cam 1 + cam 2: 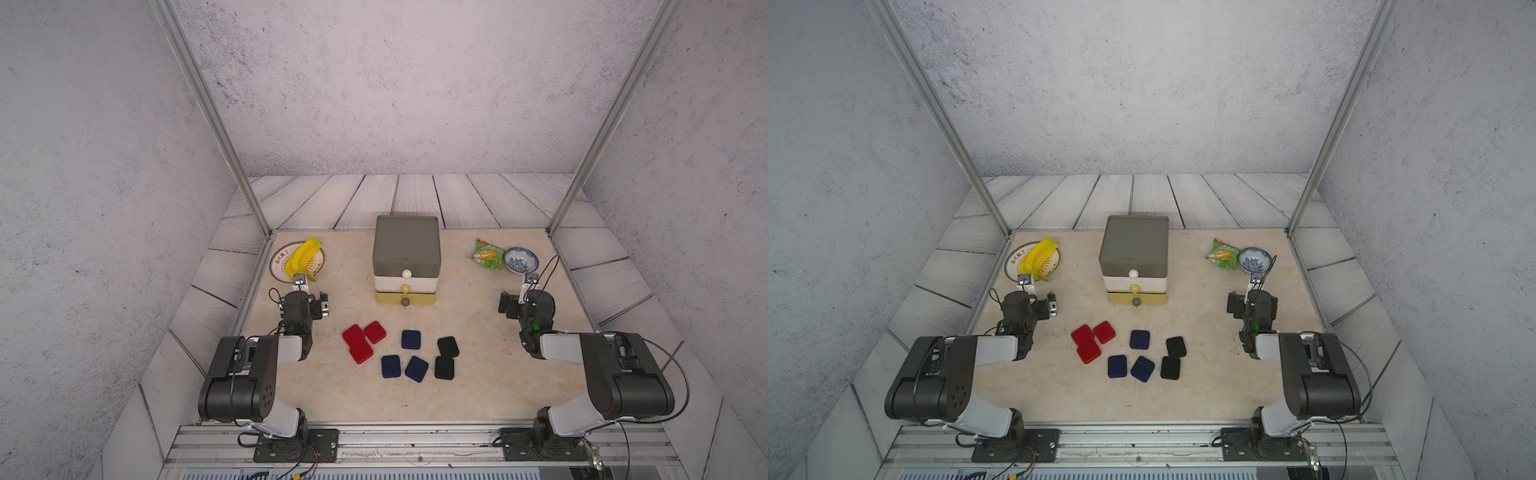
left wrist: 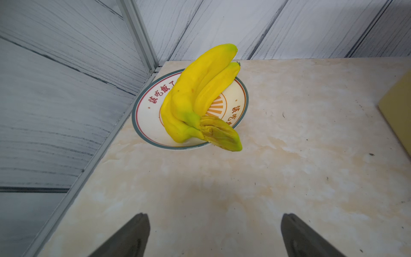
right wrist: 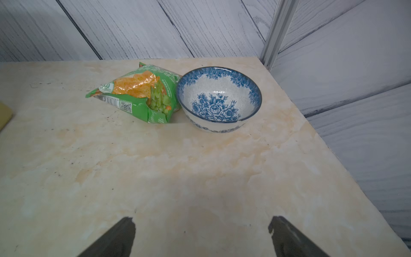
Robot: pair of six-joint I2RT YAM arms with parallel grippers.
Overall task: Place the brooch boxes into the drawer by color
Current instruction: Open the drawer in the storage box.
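3 red boxes (image 1: 353, 334) (image 1: 375, 331) (image 1: 361, 353); 3 blue boxes (image 1: 411, 339) (image 1: 390, 366) (image 1: 417, 368); 2 black boxes (image 1: 448, 346) (image 1: 444, 368); 1 drawer (image 1: 406, 245), 3 tiers; 1 plate (image 1: 276, 259); 1 banana bunch (image 1: 305, 253); 1 bag (image 1: 487, 254); 1 bowl (image 1: 521, 259).

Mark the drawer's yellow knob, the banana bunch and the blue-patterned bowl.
yellow knob (image 1: 404, 288): a top view, its round face.
banana bunch (image 2: 195, 91): left wrist view, mid fruit.
blue-patterned bowl (image 3: 216, 103): right wrist view, inner surface.

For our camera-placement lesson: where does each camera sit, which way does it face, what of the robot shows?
Top views: overhead behind the robot, facing down at drawer and brooch boxes; left arm, right arm show.
Left wrist: on left arm, faces bananas on plate; open left gripper shows.
Right wrist: on right arm, faces snack bag, bowl; open right gripper shows.
Shared: top views show bananas, bowl.
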